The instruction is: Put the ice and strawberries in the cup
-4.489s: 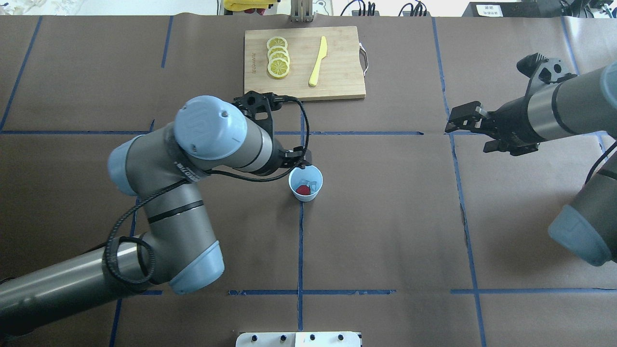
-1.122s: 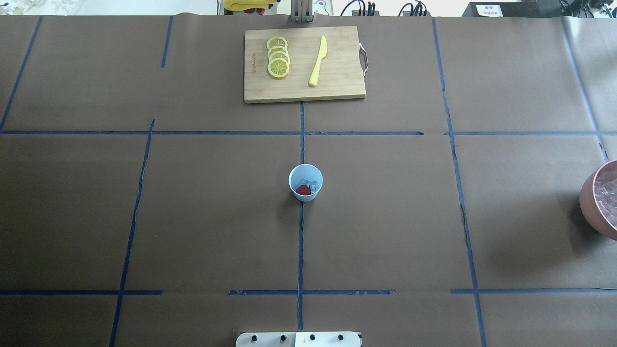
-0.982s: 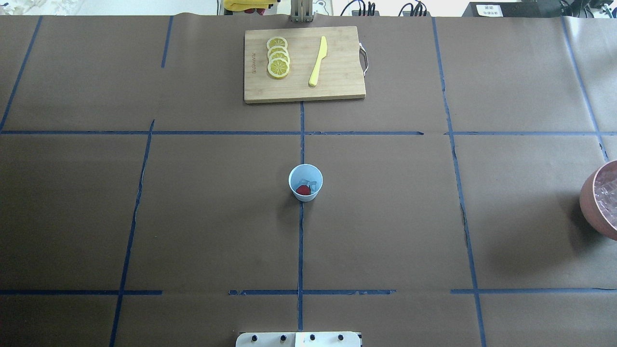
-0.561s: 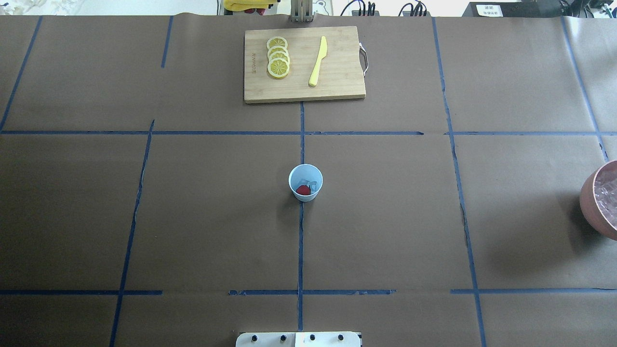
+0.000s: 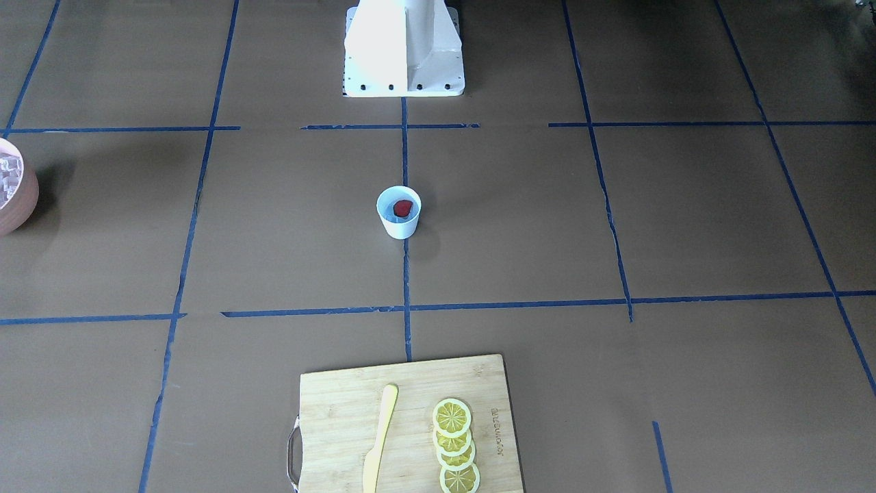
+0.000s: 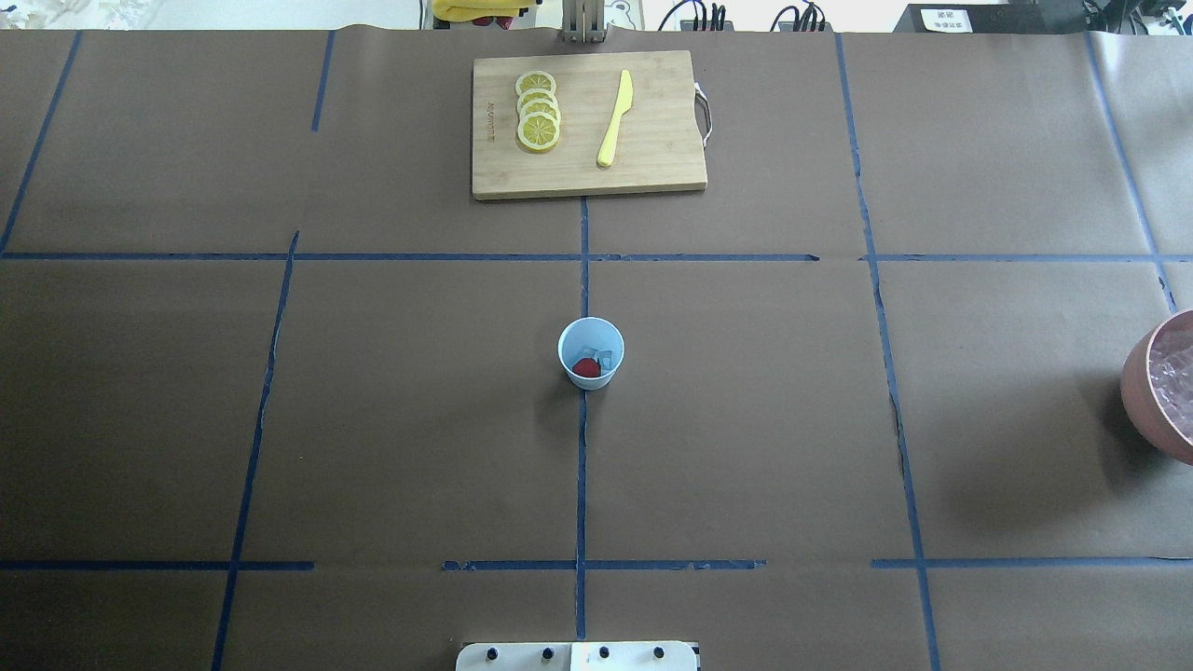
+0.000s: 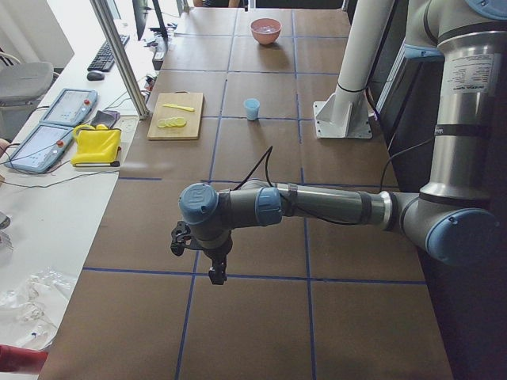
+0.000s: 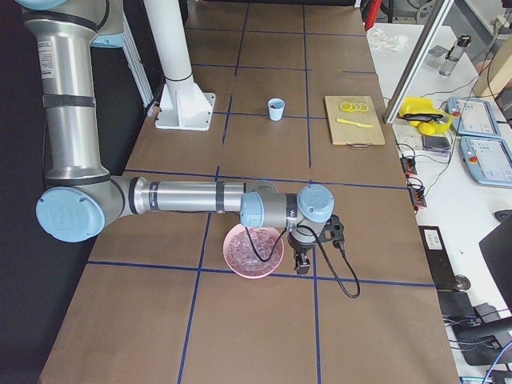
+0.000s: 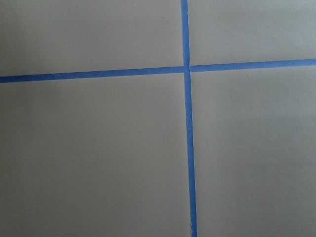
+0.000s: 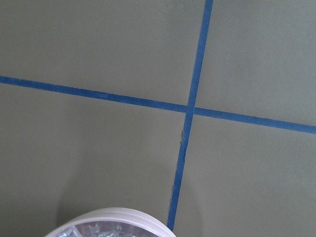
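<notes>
Cup (image 6: pixel 591 352) sits on brown paper (image 6: pixel 391 419) gridded with blue tape (image 6: pixel 581 466), well away from both grippers, with one strawberry (image 6: pixel 585 368) plus ice (image 6: pixel 604 357) inside. Left gripper (image 7: pixel 215 273) and right gripper (image 8: pixel 302 262): can't tell if the jaws are apart. One bowl (image 8: pixel 254 250) just beside the right one. Far off: one cutting board (image 6: pixel 587 124), four lemon slices (image 6: pixel 538 112), one knife (image 6: pixel 615 118).

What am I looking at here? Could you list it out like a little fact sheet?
cup: mid-table, upright, holding strawberry and ice
cutting board: far edge, with lemon slices and yellow knife
bowl: robot's right side, ice cubes inside
left end effector: over bare table, far from cup
right end effector: beside bowl; open or shut unclear
</notes>
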### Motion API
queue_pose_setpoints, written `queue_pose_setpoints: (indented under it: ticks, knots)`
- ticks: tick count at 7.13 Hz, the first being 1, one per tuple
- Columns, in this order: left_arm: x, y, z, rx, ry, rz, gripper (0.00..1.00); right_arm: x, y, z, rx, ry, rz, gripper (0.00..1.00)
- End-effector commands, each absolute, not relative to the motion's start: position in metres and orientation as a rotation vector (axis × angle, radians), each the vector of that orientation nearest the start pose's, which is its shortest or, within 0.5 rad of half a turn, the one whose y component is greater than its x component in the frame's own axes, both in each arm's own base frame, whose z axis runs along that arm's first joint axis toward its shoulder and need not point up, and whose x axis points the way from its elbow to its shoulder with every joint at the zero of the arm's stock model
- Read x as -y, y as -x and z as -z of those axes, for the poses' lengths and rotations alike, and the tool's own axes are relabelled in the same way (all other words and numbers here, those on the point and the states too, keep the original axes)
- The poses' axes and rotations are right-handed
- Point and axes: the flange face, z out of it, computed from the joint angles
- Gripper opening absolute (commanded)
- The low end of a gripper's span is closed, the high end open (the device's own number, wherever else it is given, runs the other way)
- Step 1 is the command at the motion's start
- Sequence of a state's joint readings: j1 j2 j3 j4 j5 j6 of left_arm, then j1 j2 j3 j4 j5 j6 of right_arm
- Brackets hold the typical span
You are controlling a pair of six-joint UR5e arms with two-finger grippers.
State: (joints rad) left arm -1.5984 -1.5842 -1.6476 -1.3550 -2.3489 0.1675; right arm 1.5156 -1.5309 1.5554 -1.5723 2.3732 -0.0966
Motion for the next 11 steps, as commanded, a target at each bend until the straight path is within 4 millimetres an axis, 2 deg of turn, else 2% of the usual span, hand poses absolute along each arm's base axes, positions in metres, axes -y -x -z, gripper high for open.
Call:
queue_pose_setpoints:
  ticks: [1, 2, 4, 11]
  knots:
    - [0.484, 0.077, -0.634, -0.784, 0.038, -0.087, 1.00, 0.513, -0.033, -0.644, 0.804, -0.040, 0.153, 1.00]
    - [0.484, 0.077, -0.633, -0.786, 0.037, -0.087, 1.00, 0.514, -0.033, -0.642, 0.802, -0.045, 0.157, 1.00]
    - [0.484, 0.077, -0.633, -0.786, 0.037, -0.086, 1.00, 0.516, -0.037, -0.619, 0.755, -0.093, 0.175, 1.00]
    - [0.483, 0.077, -0.638, -0.787, 0.047, -0.083, 1.00, 0.510, -0.036, -0.629, 0.769, -0.072, 0.168, 1.00]
